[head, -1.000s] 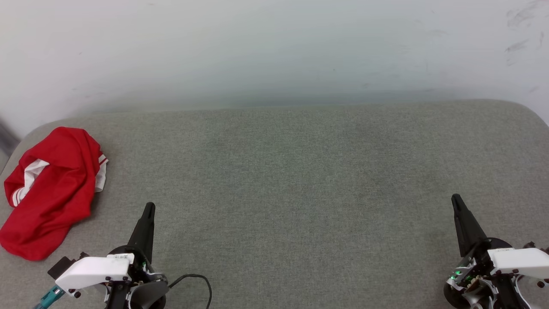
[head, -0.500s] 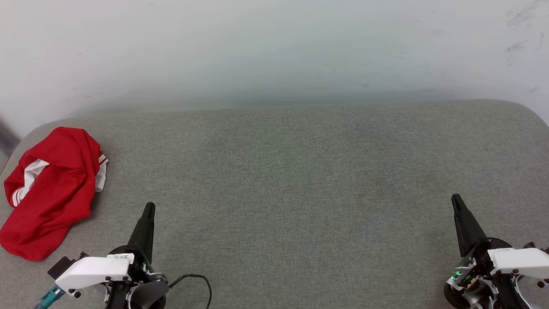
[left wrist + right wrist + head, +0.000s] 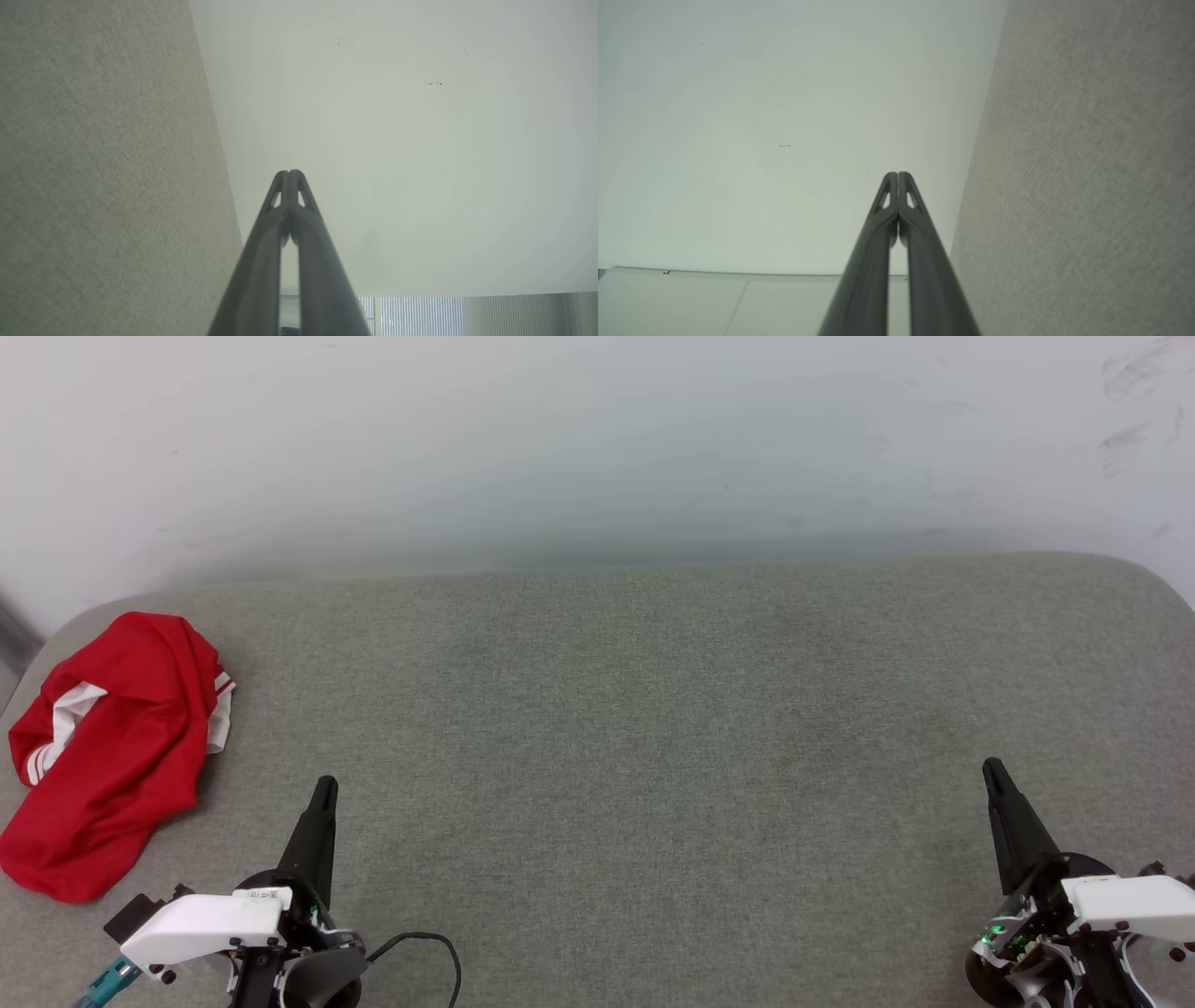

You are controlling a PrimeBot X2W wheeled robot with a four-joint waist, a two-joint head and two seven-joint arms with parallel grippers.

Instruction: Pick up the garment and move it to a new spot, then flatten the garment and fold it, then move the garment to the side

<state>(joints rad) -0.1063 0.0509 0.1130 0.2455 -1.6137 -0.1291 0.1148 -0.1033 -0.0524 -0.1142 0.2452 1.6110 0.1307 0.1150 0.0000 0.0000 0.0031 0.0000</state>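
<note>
The garment (image 3: pixel 107 751), bright red with white striped sleeve trim, lies crumpled at the far left edge of the grey padded surface (image 3: pixel 635 728). My left gripper (image 3: pixel 324 788) stands shut and empty at the lower left, a short way right of the garment and not touching it. At the lower right, far from the cloth, my right gripper (image 3: pixel 991 769) is shut and empty too. In the left wrist view the left gripper (image 3: pixel 289 173) has its tips pressed together, pointing at the pale wall. The right gripper (image 3: pixel 897 175) in the right wrist view looks the same.
A pale wall (image 3: pixel 597 448) rises directly behind the grey surface. The surface has rounded corners at the far left and far right. A black cable (image 3: pixel 425 947) loops by my left wrist. Wide grey fabric stretches between the two grippers.
</note>
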